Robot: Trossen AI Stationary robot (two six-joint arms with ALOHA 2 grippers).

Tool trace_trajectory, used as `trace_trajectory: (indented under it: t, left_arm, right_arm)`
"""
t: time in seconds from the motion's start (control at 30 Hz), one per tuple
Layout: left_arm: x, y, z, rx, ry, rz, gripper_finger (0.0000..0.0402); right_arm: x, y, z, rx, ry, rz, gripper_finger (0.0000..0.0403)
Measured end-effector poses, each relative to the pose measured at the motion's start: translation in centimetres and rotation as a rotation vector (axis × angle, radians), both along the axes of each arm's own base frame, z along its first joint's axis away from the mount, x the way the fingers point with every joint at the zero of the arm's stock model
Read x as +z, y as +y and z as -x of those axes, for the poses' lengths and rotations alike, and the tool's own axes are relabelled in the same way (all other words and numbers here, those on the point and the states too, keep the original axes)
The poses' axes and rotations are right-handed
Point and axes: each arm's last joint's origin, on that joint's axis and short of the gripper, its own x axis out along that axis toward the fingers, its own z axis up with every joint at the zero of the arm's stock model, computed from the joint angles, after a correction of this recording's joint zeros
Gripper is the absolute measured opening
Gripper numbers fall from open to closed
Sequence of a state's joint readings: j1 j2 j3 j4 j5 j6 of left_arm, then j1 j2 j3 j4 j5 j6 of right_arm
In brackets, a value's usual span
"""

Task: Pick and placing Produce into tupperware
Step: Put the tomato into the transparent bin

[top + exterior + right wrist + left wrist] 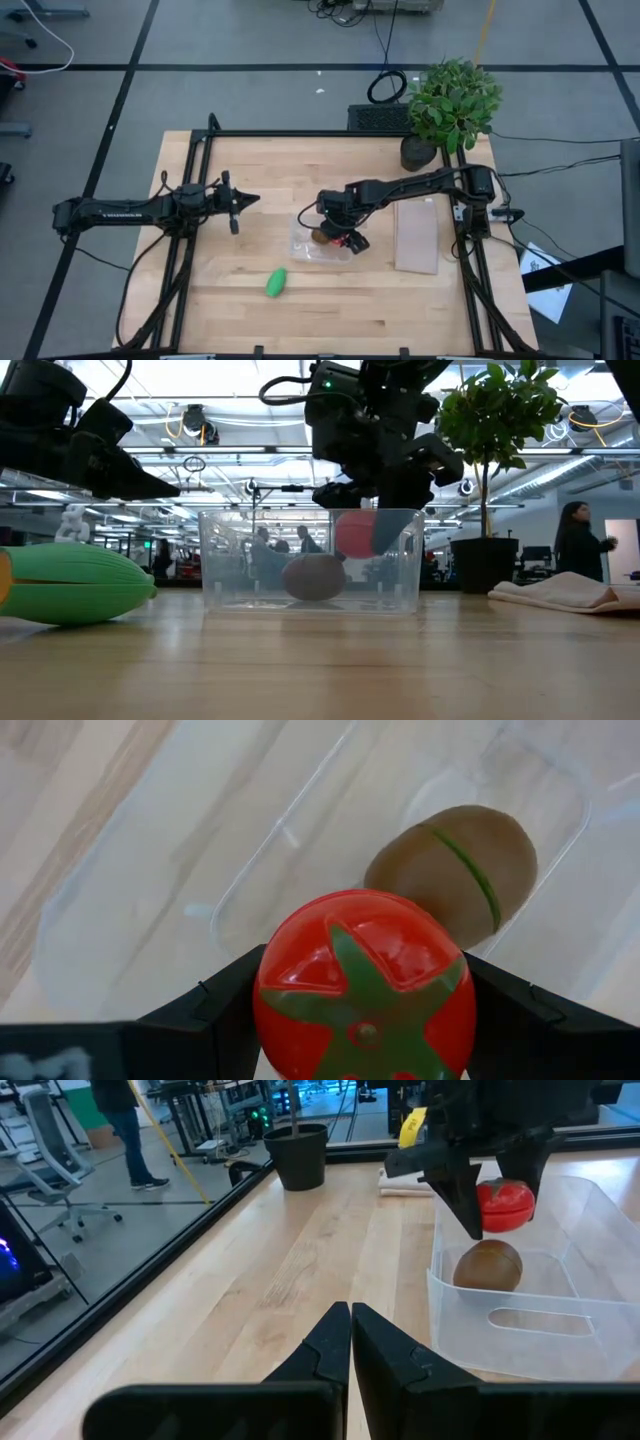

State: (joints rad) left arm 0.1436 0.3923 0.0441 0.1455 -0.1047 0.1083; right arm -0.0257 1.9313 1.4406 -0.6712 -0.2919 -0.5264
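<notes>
While clamped on the tomato (362,985): right gripper (490,1195) hangs over the tupperware (318,240), frame centre.
Kiwi (488,1266): inside tupperware.
Green piece (276,282): lower centre, possibly corn-like.
Left gripper (351,1342): fingers together, mid-left.

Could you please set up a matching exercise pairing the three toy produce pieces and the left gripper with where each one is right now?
1. red toy tomato
2. brown round toy kiwi
3. bright green oblong toy
4. left gripper

A. lying on the table outside the clear plastic container
B. resting on the container's floor
C. shut, empty, away from the container
D. held in the right gripper above the container

Pairs: 1-D, 2-B, 3-A, 4-C
</notes>
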Motion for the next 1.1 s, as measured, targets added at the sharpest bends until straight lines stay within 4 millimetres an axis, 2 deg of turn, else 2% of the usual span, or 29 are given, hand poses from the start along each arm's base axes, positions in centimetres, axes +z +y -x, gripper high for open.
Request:
trace_trajectory:
  t: [0.63, 0.93, 1.1]
  left_arm:
    - [0.0, 0.0, 0.0, 0.0, 0.0, 0.001, 0.0019]
    - [0.0, 0.0, 0.0, 0.0, -0.002, 0.005, 0.0019]
    - [0.0, 0.0, 0.0, 0.0, -0.001, 0.007, 0.0019]
  right_arm:
    - [0.0, 0.1, -0.3, -0.123, 0.014, -0.075, 0.0243]
    - [-2.7, 0.2, -0.5, -0.115, 0.114, -0.091, 0.0246]
    - [-2.9, 0.3, -0.5, -0.111, 0.12, -0.09, 0.0244]
